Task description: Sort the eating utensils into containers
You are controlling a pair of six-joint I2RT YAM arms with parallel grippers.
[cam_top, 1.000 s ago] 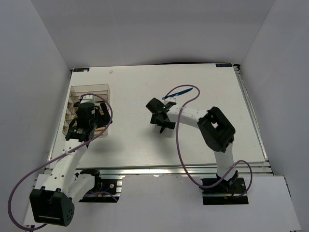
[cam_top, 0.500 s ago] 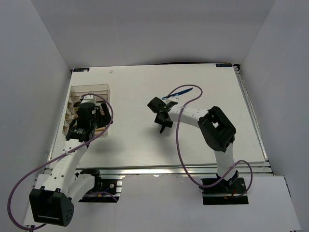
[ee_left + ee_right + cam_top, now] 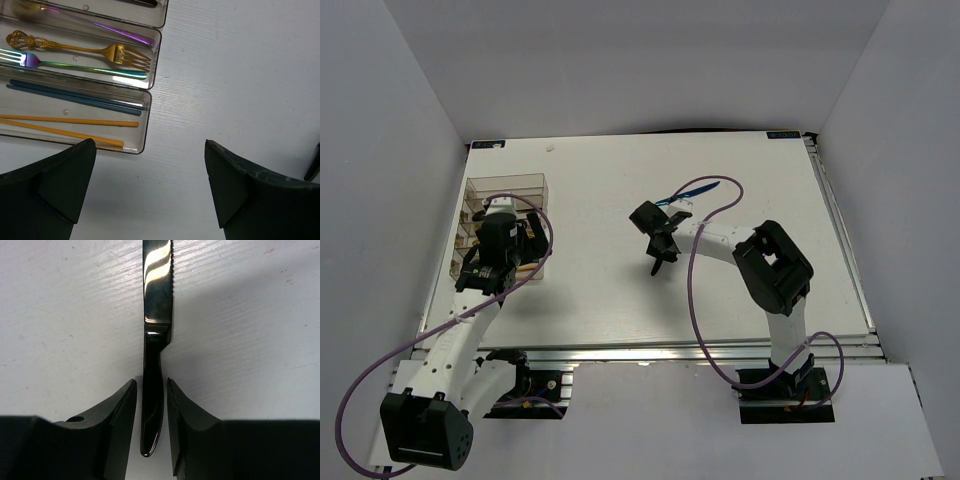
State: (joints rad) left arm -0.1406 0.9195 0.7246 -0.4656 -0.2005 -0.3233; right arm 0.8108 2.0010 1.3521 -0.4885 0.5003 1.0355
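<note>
A dark knife (image 3: 157, 300) is seen flat on the white table (image 3: 600, 180), its serrated blade pointing to 12 o'clock in the right wrist view and its handle end to 6 o'clock. The right gripper (image 3: 150, 382) is set astride the handle with its jaws drawn narrow. Thin slivers of table are visible on both sides, so no firm clamp is shown.

In the top view a blue utensil (image 3: 688, 192) lies at 1 o'clock of that gripper, beside a loop of purple cable (image 3: 692, 290).

The left gripper (image 3: 150, 165) is held wide, with nothing between its jaws, over bare table. The organiser (image 3: 150, 95) sits at its 10 o'clock. A gold fork (image 3: 75, 47) and a rainbow fork (image 3: 75, 65) share one compartment. In the nearest one, blue-grey sticks (image 3: 75, 95) and orange sticks (image 3: 65, 127) are laid.
</note>
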